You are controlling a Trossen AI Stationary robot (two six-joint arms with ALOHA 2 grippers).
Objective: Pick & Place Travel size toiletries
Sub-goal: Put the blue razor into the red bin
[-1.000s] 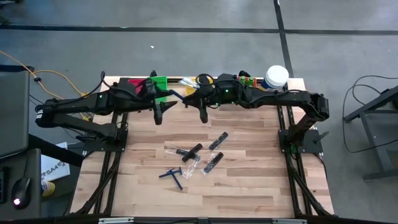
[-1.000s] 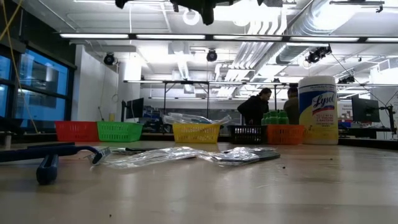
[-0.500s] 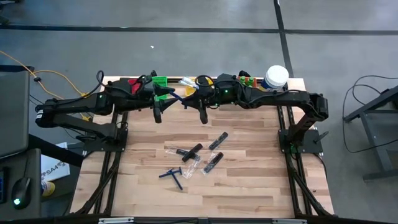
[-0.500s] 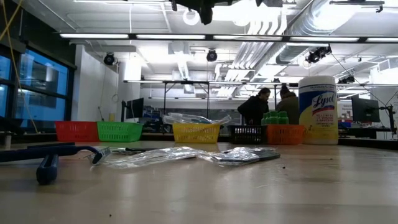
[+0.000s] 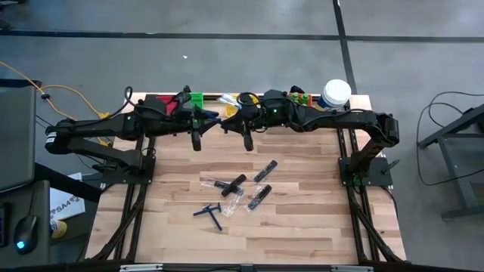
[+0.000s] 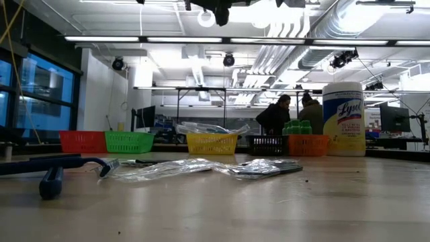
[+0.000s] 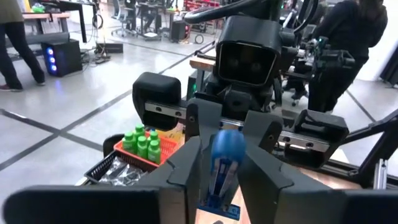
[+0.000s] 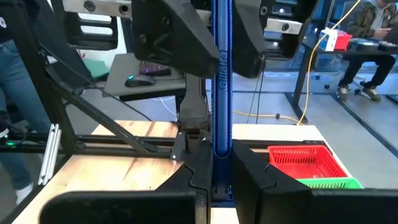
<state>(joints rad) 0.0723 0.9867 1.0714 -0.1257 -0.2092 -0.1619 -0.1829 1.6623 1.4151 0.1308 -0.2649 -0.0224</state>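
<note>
Left gripper (image 7: 224, 152) has slid along the back edge toward the right one since a second ago, and its fingers have come in. They now sit tight on both sides of the razor (image 7: 226, 149). The right gripper (image 8: 222, 163) is clamped on the other end of the same handle, so both are holding it up above the back of the table (image 5: 302, 227).

The razor's long axis runs straight from one gripper to the other, roughly along the back edge. I can't make out the head. From above only a sliver of blue shows between the arms, and the low view cuts both arms off at the top.

Just behind are the red bin (image 8: 301, 157), green bin (image 8: 323, 183) and orange bin (image 7: 146, 144) with green bottles. Out front there's lots of open wood. A second razor (image 5: 210, 212), wrapped toothbrushes (image 5: 231, 198) and black tubes (image 5: 265, 171) lie mid-table, well apart from the grippers.
</note>
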